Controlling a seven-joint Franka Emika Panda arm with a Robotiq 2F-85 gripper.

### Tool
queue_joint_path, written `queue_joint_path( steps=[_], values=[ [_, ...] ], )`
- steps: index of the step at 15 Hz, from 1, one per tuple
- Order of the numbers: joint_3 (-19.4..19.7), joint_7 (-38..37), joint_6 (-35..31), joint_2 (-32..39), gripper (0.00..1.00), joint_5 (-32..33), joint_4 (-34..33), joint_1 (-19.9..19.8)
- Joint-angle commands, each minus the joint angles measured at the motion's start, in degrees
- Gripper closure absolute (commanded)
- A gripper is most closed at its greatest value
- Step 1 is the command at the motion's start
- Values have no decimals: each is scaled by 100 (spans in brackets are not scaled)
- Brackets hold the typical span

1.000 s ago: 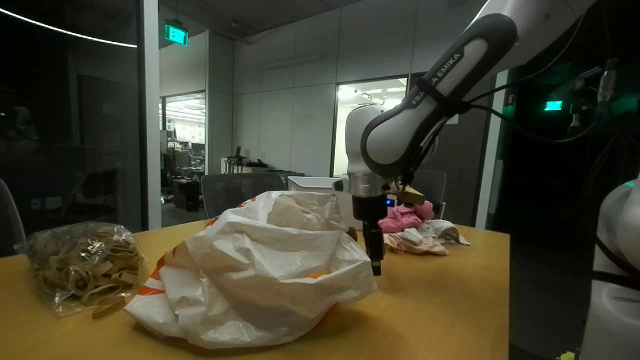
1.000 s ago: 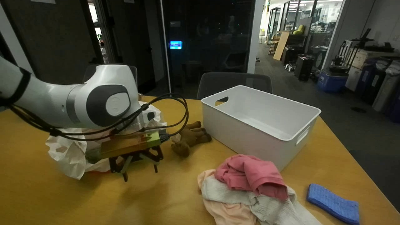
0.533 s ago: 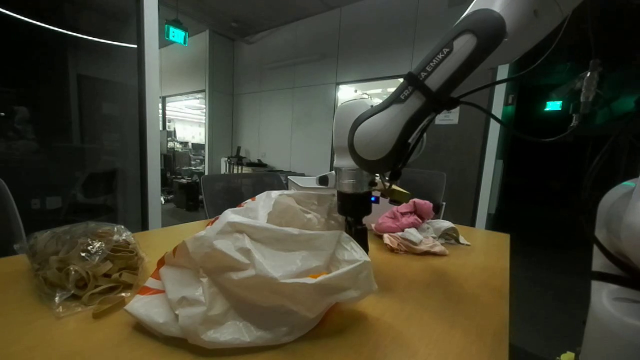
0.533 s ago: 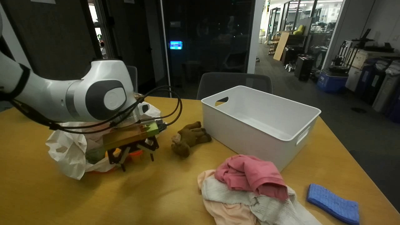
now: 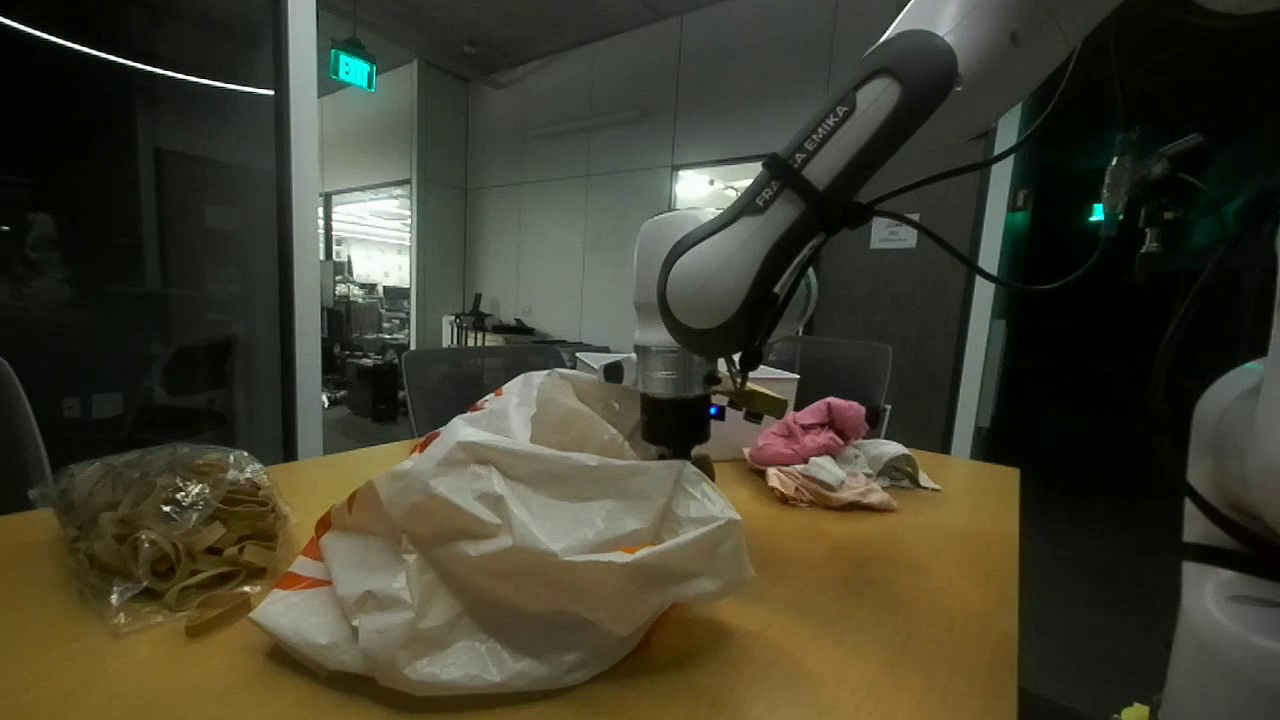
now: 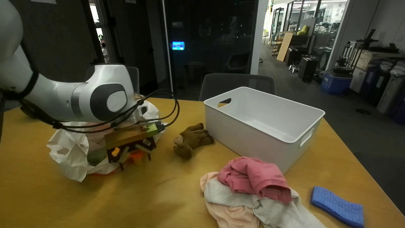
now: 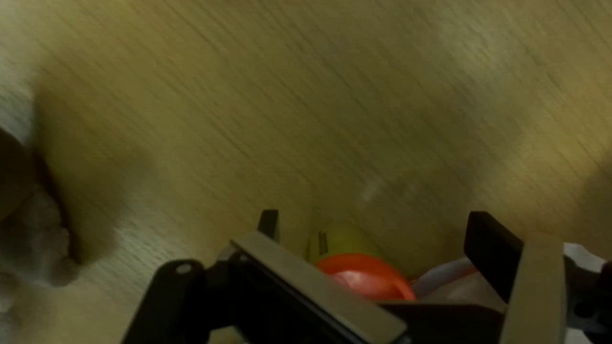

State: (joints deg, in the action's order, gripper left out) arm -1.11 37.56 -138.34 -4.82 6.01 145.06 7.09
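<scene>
Green sign (image 5: 353, 67) reads EXIT; arm (image 5: 850, 120) above claw (image 7: 375, 234), EMIKA.

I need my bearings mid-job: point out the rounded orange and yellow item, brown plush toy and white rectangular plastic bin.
Orange and yellow item (image 7: 369, 276): wrist view, on its orange part.
Brown plush toy (image 6: 191, 139): an exterior view, on its body.
White plastic bin (image 6: 243, 136): an exterior view, on its long outer wall.

A green exit sign (image 5: 353, 68) is glowing near grey panelled walls (image 5: 570, 220), and in an exterior view 2 mesh chairs (image 5: 487, 395) are standing behind the wooden table (image 5: 880, 600). A blue screen (image 6: 178, 45) is shining against dark glass (image 6: 215, 28); grey floor (image 6: 373, 139) is stretching toward bright windows (image 6: 332, 15).
</scene>
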Motion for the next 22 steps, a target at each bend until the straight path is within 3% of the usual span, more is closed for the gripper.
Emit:
queue_joint_path(
  steps=[1,2,3,4,6,11,14,17,19,22],
  values=[
    [-102,267,-233,188,0,-199,-177,-17],
    [-116,307,-320,205,0,-190,-177,-32],
    [-125,299,-382,207,25,-143,-167,-48],
    [-133,248,-415,184,26,-50,-138,-63],
    [-149,-89,-519,120,42,282,-74,-104],
    [-212,-2395,-207,-201,79,2328,60,-306],
    [-325,-3586,290,-315,79,3119,87,-330],
    [-493,-4357,1240,-550,79,3280,123,-248],
    [-608,-4311,1876,-801,79,3072,185,-163],
    [-716,-4089,1820,-1535,77,2985,585,2]
  ],
)
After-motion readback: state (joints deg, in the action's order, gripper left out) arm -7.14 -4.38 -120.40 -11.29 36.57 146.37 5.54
